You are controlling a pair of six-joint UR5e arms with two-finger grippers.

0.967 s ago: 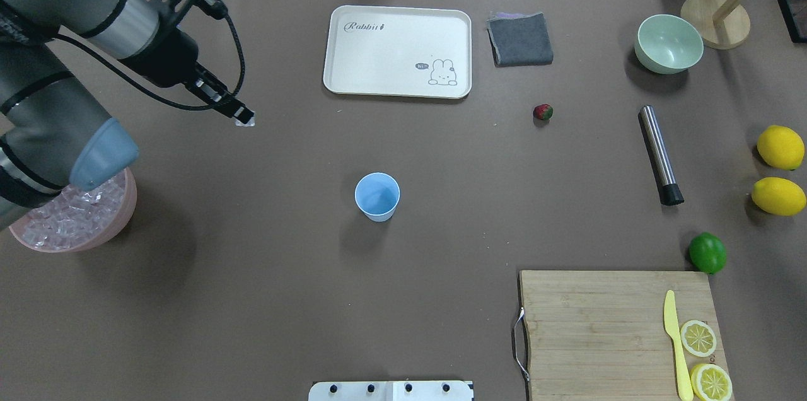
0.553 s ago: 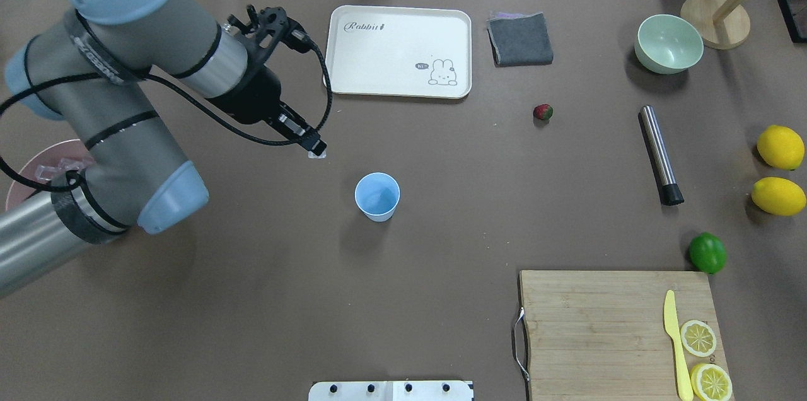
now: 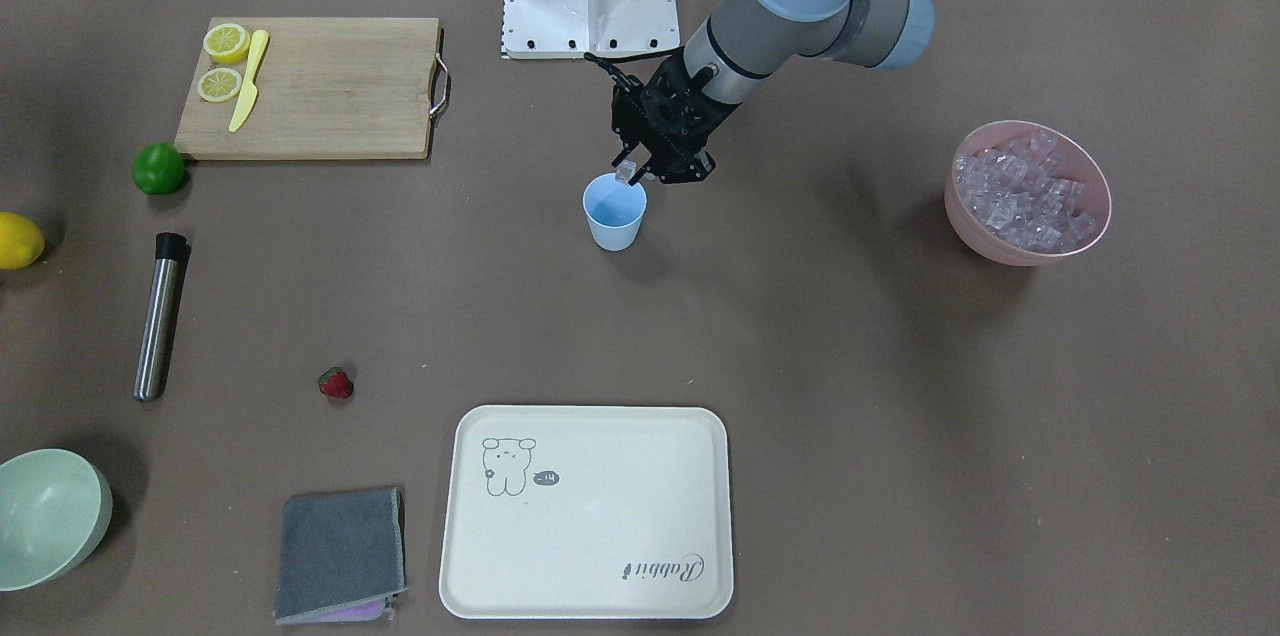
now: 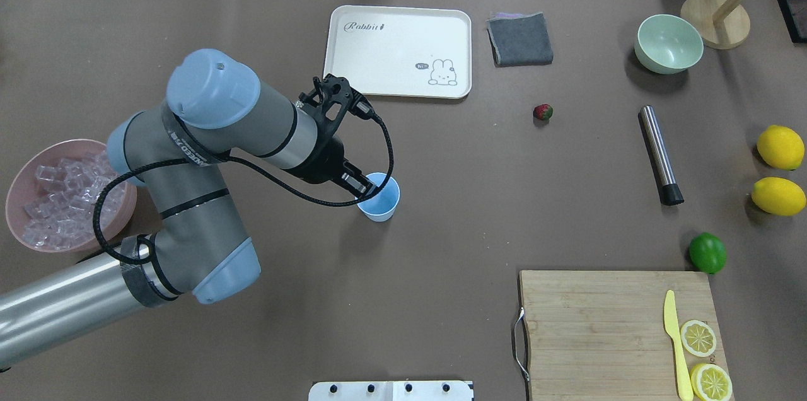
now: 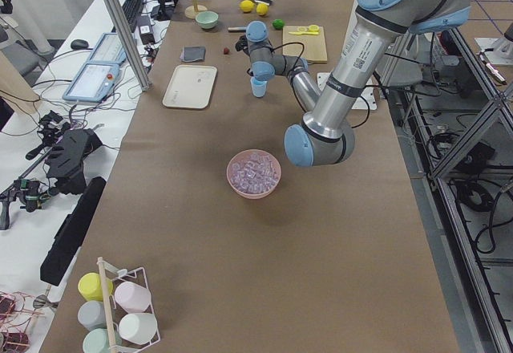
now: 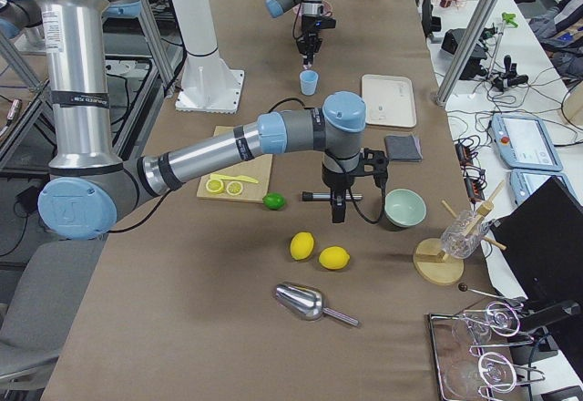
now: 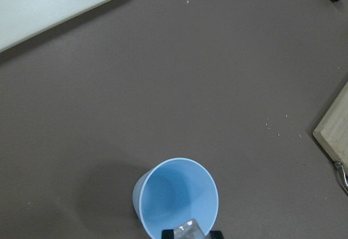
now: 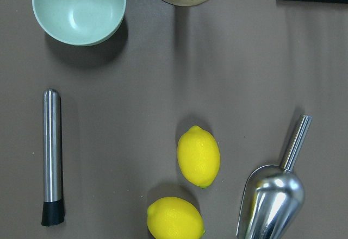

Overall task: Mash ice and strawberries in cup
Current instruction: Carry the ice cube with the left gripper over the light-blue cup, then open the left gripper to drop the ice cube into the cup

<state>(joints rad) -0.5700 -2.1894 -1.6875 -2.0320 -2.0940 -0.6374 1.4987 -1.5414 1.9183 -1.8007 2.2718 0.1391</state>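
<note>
Left gripper (image 3: 633, 175), front view: closed on one ice cube (image 3: 626, 173) over the cup (image 3: 614, 216) rim; the strawberry (image 3: 336, 383) lies well apart. Overhead: fingertips overlap the cup's edge. Left wrist: the cube, seemingly clamped, above the cup's mouth. Right gripper (image 6: 337, 217): I cannot tell its width.

Brown table (image 4: 441, 231) with blue cup (image 4: 385, 203), pink bowl (image 3: 1000, 252), tray (image 4: 378, 54), grey cloth (image 4: 520, 40), strawberry (image 4: 543, 112), steel muddler (image 4: 659, 152), lime (image 4: 707, 253), lemons (image 4: 780, 147), cutting board (image 4: 592, 325).

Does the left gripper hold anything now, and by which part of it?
Yes: one ice cube, pinched by two opposite sides between the fingertips of the left gripper, above the rim of the cup.
</note>
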